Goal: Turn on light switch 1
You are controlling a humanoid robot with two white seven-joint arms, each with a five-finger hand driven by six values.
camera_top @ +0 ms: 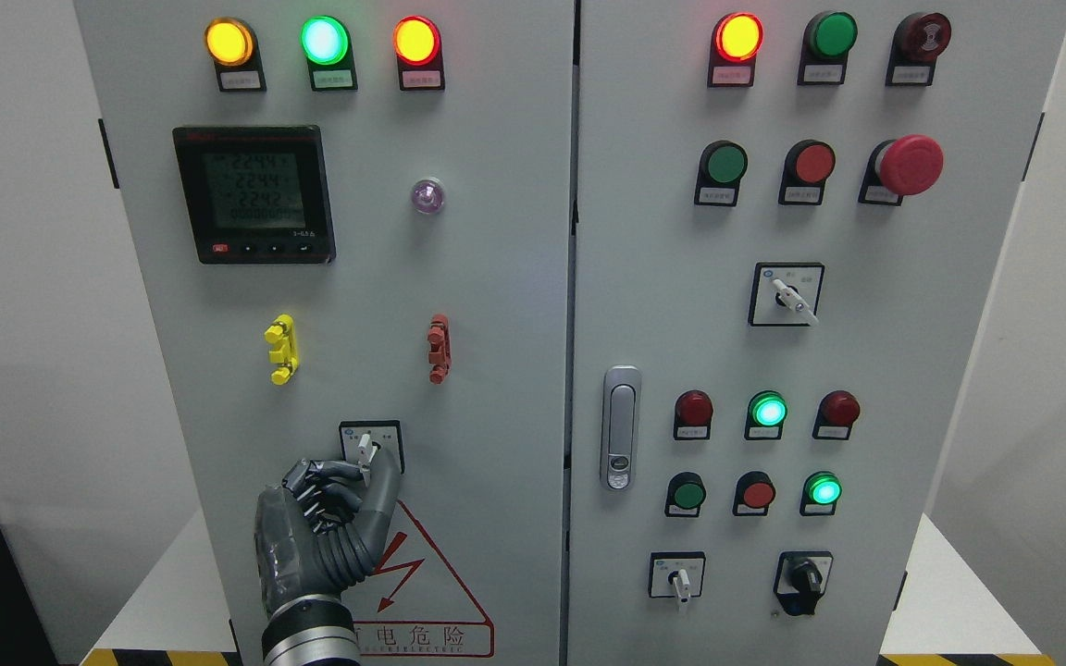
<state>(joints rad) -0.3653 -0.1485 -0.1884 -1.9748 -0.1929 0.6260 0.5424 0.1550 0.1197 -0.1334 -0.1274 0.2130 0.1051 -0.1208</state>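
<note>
Fingers of the left hand curl at the white rotary switch on the cabinet's left door; whether they grip it is unclear.

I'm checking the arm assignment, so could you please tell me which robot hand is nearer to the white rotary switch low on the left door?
Left. The left robot hand reaches its fingertips up to the white rotary switch; the right is out of view.

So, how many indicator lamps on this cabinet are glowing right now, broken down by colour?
Yellow lamps: 1
Green lamps: 3
Red lamps: 2
Total: 6
</note>
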